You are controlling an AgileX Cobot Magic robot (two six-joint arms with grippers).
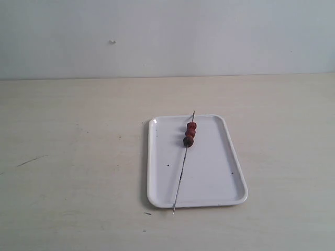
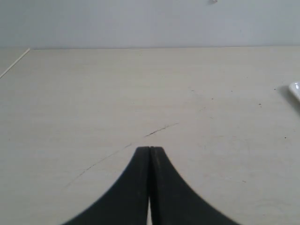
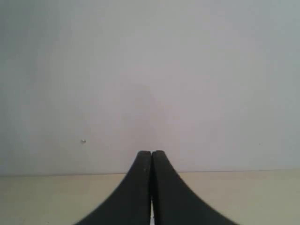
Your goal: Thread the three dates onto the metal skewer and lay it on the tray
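The white tray [image 1: 214,172] lies on the table right of centre in the exterior view. Across it, lengthwise, rests the thin metal skewer [image 1: 181,177], its near tip sticking out past the tray's front rim. The three dates [image 1: 190,134] are strung close together near its far end, the nearest one darkest. Neither arm shows in the exterior view. My left gripper [image 2: 150,148] is shut with nothing in it, over bare table; a corner of the tray [image 2: 295,89] shows at that view's edge. My right gripper [image 3: 151,152] is shut and empty, facing the wall.
The pale wooden table [image 1: 78,172] carries a few dark scratches and specks. A plain light wall [image 1: 167,36] rises behind it.
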